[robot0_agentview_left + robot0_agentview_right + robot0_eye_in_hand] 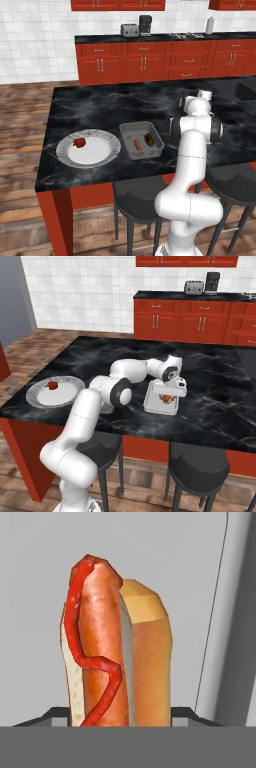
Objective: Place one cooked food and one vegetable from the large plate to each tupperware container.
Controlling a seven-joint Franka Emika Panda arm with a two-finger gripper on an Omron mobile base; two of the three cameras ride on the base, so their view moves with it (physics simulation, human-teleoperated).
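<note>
Now: hot dog lying flat between the fingers, over the far tray

Look first at the hand view: the hot dog (107,652) fills the middle, its long axis running straight up the picture, the far end at the top and the near end sunk between the two finger tips at the bottom. The sausage with its red sauce line faces you; the tan bun sits behind and to the right. So your hand (167,398) is closed on the hot dog at half width. In the right base view the hand hangs over the second grey tray (161,402) on the table (210,386), with the hot dog low inside it. In the left base view, the first tray (142,139) holds the thin sausage (137,145) and the dark brown lump (149,139), lying side by side. The large plate (88,148) sits just left of it, carrying the small red vegetable (79,143) near its left rim.
</note>
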